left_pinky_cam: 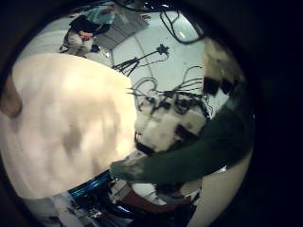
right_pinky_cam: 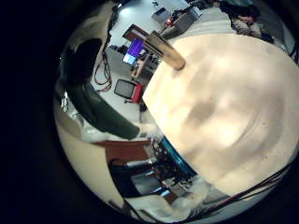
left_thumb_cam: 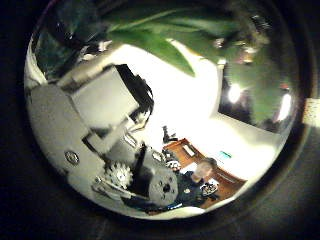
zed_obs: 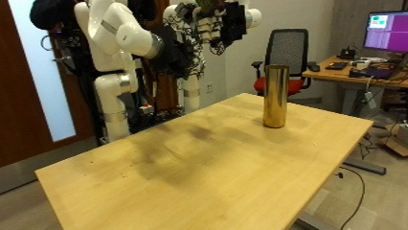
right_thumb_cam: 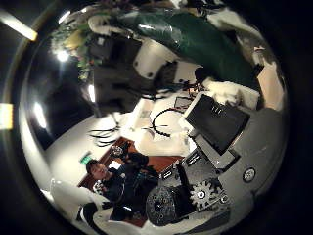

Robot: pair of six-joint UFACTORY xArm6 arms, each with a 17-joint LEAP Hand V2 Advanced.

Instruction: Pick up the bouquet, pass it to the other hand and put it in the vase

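The bouquet (right_thumb_cam: 199, 44) was high in the air, well above the brass-coloured vase (zed_obs: 274, 95) and off to the side of it where the arms came in, between the two hands. In the outside view both hands showed only as a dark cluster at the top, too tangled to separate. From the right hand's (right_thumb_cam: 213, 125) palm, the green stems ran past close by, with the left hand (right_thumb_cam: 122, 57) just beyond them; leaves filled the edge of the left thumb-side view. Whether either hand's fingers were clamped on the stems or apart could not be told.

The vase stood upright and alone on the wooden counter (zed_obs: 192, 163), near its far edge.

This looked like the handover. The main risk was one hand letting go before the other had truly closed, dropping the bouquet to the counter far from the vase. A grip taken high, near the leaves, could also leave the stems angled, so they would strike the vase's narrow rim and tip the tall vase over.
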